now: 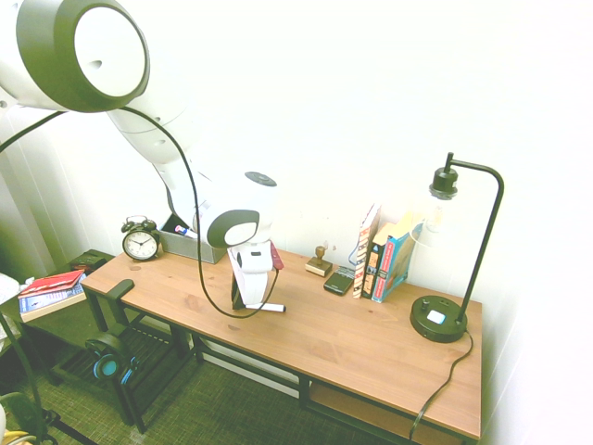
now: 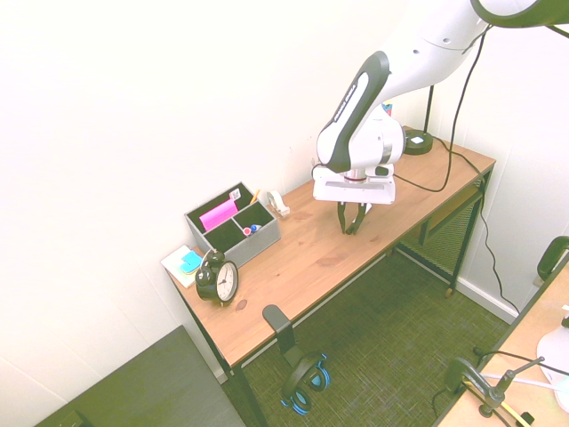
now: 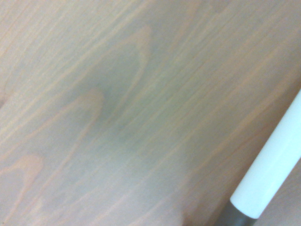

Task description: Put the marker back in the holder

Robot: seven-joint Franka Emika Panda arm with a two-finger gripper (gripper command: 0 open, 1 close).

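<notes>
No readable text, labels or numbers anywhere.

We see both exterior views overexposed, the white wall washed out to near blank and colours slightly greenish. Their wide lenses bend lines toward the edges, and shadows on the wooden desk are faint. Our wrist view is soft, its wood grain blurred under even light.

marker lying on desk, holder at wall, clock beside holder
</notes>
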